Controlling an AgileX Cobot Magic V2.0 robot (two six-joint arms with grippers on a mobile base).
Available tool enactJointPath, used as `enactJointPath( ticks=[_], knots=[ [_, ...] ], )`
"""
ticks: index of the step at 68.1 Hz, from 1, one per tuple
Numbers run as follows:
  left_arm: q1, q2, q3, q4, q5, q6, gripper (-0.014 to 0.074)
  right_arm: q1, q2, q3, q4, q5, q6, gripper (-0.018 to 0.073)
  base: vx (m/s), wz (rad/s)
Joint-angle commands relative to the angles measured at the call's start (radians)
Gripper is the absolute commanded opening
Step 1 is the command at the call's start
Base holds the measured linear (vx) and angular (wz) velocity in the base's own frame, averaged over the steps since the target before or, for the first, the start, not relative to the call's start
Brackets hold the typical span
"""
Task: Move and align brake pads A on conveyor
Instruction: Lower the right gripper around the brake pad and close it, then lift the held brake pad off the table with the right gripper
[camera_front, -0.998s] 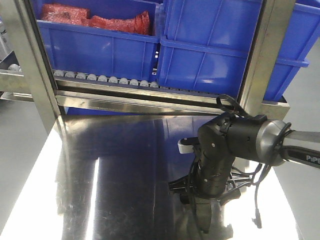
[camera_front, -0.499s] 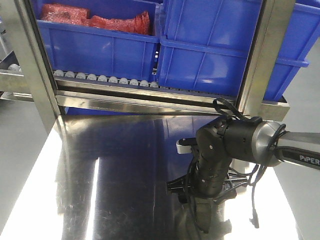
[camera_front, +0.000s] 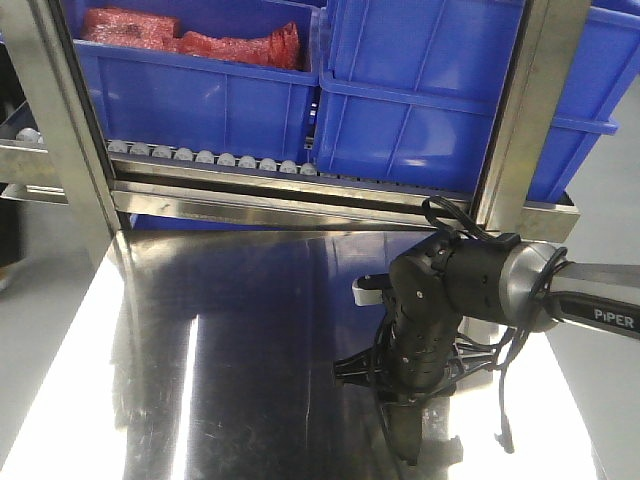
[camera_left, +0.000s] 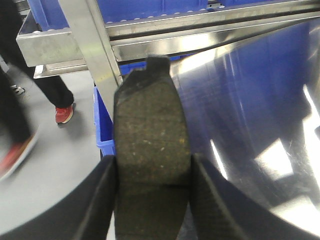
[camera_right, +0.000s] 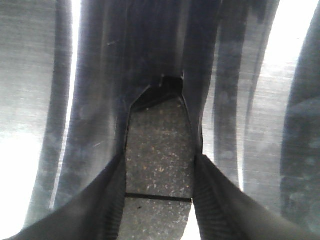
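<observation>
In the left wrist view my left gripper (camera_left: 152, 172) is shut with nothing in it. It hangs over the edge of the steel tabletop (camera_left: 260, 100). My right gripper (camera_right: 159, 167) is shut, just above the steel surface. From the front, the right gripper (camera_front: 404, 440) points down at the tabletop (camera_front: 230, 350) near the front right. The conveyor is behind the table.
Blue bins (camera_front: 200, 90) stand on a row of small steel rollers (camera_front: 210, 157) behind the table, one holding red wrapped items (camera_front: 190, 40). Steel frame posts (camera_front: 60, 130) flank the shelf. A person's legs with red shoes (camera_left: 64, 114) stand beside a blue crate (camera_left: 102, 125).
My right arm has shifted slightly to the left over the tabletop. A dark shape has come in at the left edge of the front view.
</observation>
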Motion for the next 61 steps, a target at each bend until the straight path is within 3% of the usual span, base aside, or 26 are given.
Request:
enactJointPath(
  ticks=[1,31,43,61],
  knots=[
    [0.0,0.01,-0.029,0.018,-0.092,-0.001,-0.0006,-0.007,-0.066,-0.021,-0.039,-0.013,-0.002,-0.0013,0.0,0.0],
    [0.0,0.01,-0.029,0.018,-0.092,-0.001,-0.0006,-0.038,-0.305,-0.019,-0.094,-0.03,-0.04,-0.0012,0.0,0.0],
    [0.0,0.01,-0.029,0.018,-0.092,-0.001,-0.0006,-0.138,-0.417,-0.017,-0.055,-0.008,-0.137,-0.0012,0.0,0.0],
    [0.0,0.01,-0.029,0.018,-0.092,-0.001,-0.0006,-0.348,-0.598,-0.017,0.041,0.051,-0.331,-0.0012,0.0,0.0]
  ],
)
